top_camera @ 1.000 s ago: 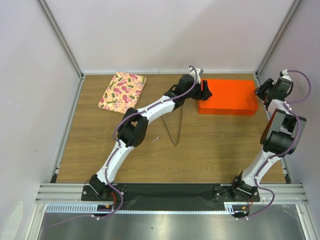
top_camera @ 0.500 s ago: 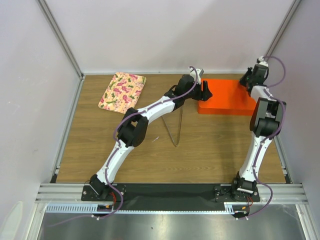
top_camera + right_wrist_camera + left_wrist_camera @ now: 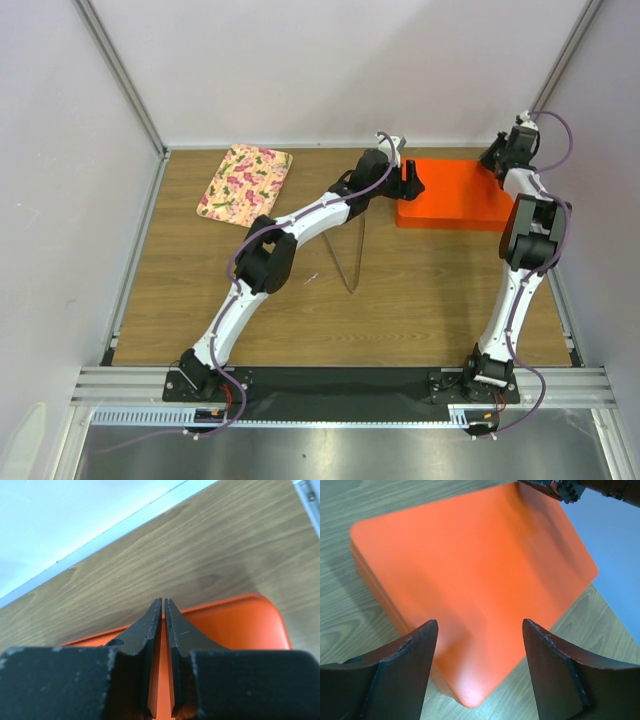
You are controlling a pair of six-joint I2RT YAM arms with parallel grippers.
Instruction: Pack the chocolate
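No chocolate shows in any view. A closed orange box [image 3: 455, 195] lies at the back right of the wooden table. My left gripper [image 3: 410, 181] is open at the box's left end. In the left wrist view its two dark fingers stand wide apart around the left gripper's midpoint [image 3: 480, 625], over a corner of the orange box [image 3: 470, 570], touching nothing. My right gripper [image 3: 497, 160] hovers at the box's far right corner. In the right wrist view the right gripper [image 3: 163, 601] is shut, with only a thin slit and nothing in it, above the orange box [image 3: 235, 625].
A floral tray [image 3: 245, 180] lies at the back left. A thin V-shaped metal wire [image 3: 352, 255] rests on the table [image 3: 420, 300] under the left arm. White walls and aluminium posts [image 3: 125, 80] enclose the table on three sides.
The right arm swung in from the right wall to the box's far right corner. The left arm has stayed in place.
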